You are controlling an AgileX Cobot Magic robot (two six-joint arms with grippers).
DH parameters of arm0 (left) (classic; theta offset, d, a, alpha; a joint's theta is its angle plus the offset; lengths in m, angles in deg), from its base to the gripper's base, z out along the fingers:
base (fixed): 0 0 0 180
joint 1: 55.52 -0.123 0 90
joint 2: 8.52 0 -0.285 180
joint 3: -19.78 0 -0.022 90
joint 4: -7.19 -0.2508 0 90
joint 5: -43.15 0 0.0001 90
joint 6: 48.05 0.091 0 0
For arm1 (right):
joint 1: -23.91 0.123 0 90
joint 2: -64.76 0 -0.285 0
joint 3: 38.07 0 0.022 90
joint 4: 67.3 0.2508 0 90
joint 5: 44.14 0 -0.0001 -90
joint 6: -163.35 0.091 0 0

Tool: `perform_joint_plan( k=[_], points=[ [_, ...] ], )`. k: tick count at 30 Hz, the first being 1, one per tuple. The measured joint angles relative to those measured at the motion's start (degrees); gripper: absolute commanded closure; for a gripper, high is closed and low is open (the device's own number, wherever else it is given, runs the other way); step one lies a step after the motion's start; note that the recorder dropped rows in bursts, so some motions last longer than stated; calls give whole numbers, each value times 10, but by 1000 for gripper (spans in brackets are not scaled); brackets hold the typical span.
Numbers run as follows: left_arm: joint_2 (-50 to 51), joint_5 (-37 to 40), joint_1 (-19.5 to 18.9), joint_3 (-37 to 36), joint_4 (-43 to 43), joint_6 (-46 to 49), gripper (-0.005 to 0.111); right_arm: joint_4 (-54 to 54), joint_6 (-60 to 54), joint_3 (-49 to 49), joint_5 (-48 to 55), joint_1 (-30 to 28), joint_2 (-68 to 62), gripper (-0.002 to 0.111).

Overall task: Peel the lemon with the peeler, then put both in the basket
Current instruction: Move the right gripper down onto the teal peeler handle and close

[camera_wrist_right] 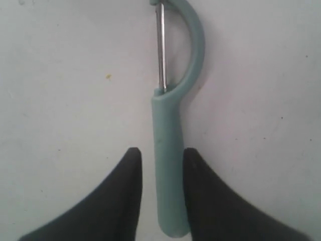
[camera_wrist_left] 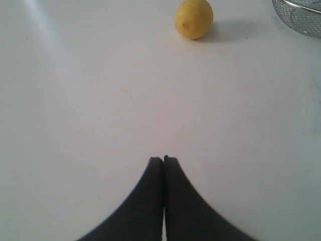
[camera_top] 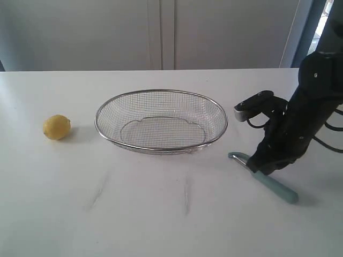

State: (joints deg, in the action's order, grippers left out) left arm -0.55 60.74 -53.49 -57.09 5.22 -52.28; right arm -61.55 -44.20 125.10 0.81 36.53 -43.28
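The yellow lemon (camera_top: 57,127) sits on the white table left of the basket (camera_top: 97,124), a wide silver wire-mesh oval with nothing in it. The peeler (camera_top: 274,185), teal handle and curved blade head, lies flat on the table right of the basket. My right gripper (camera_top: 263,165) is down over it and open. In the right wrist view the right gripper (camera_wrist_right: 161,153) straddles the peeler's handle (camera_wrist_right: 168,125), with a gap showing on one side. My left gripper (camera_wrist_left: 163,158) is shut on nothing, low over bare table, the lemon (camera_wrist_left: 193,18) well ahead of it.
A corner of the basket (camera_wrist_left: 301,17) shows beside the lemon in the left wrist view. Pale cabinet doors (camera_top: 161,32) stand behind the table's far edge. Faint grey smudges (camera_top: 186,195) mark the tabletop in front of the basket.
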Motion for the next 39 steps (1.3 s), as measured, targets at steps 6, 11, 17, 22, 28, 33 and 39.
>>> perform_joint_plan(
  k=[6, 11, 17, 22, 28, 33, 39],
  points=[
    [0, 0, 0, 0, 0, 0, 107, -9, 0, 0, 0, 0, -13, 65],
    [0, 0, 0, 0, 0, 0, 107, -12, 0, 0, -1, 0, -24, 61],
    [0, 0, 0, 0, 0, 0, 107, -22, -1, 0, -2, 0, -44, 61],
    [0, 0, 0, 0, 0, 0, 107, -34, -1, 0, -2, 0, -63, 61],
    [0, 0, 0, 0, 0, 0, 107, -39, -1, 0, -3, 0, -74, 61],
    [0, 0, 0, 0, 0, 0, 107, -41, -1, 1, -2, 0, -78, 67],
    [0, 0, 0, 0, 0, 0, 107, -42, -1, 1, 5, 0, -80, 97]
  ],
)
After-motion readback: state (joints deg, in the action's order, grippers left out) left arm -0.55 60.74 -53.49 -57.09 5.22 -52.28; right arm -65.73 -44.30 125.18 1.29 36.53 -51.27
